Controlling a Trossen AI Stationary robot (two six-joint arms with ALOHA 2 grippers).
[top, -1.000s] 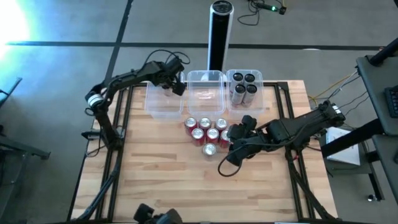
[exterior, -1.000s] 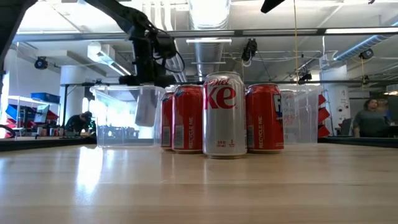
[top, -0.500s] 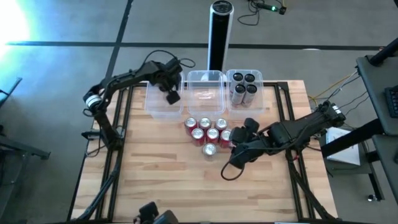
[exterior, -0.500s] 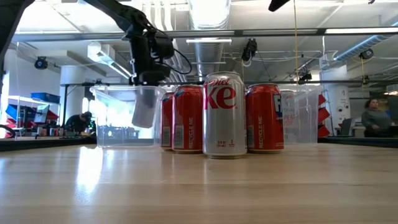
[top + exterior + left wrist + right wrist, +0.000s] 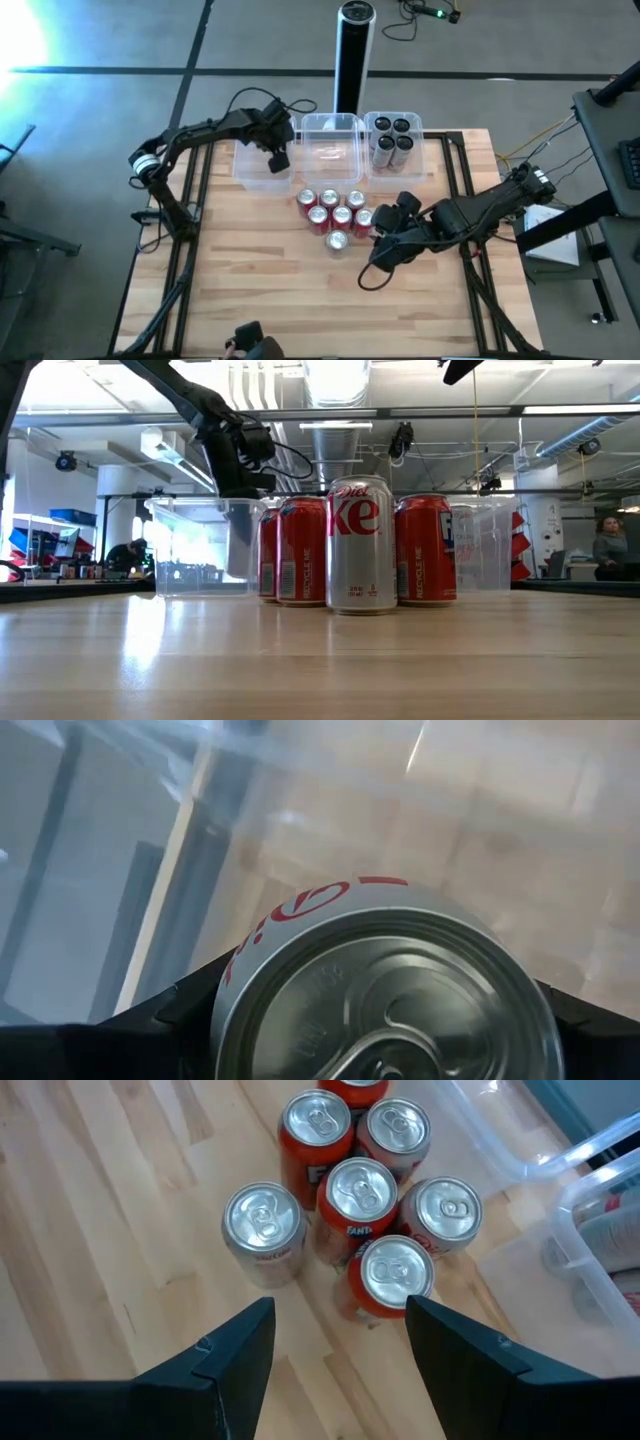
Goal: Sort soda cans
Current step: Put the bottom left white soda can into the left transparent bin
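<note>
From above: the left pincer (image 5: 279, 160) sits upper left of centre, over the leftmost clear tub (image 5: 252, 172), clamped on a silver can (image 5: 279, 163). Middle tub (image 5: 330, 125) sits next to it, and the right tub (image 5: 419, 148) has four dark cans (image 5: 392, 139) in it. A tall black post (image 5: 352, 55) stands behind the tubs. The cluster of red cans (image 5: 333, 211) plus one silver one is mid-counter (image 5: 260, 280), and the right pincer (image 5: 384, 238) hovers just to its right, fingers apart and empty

Low view: a silver Diet Coke can (image 5: 361, 545) stands front and centre, with red ones showing on both sides. Left arm dips into the tub on the left

Left wrist: silver can top (image 5: 385, 995) fills the bottom of the frame, between the fingers, tub wall behind it

Right wrist: seven can tops near the top centre, spread fingers (image 5: 225, 1360) below them
</note>
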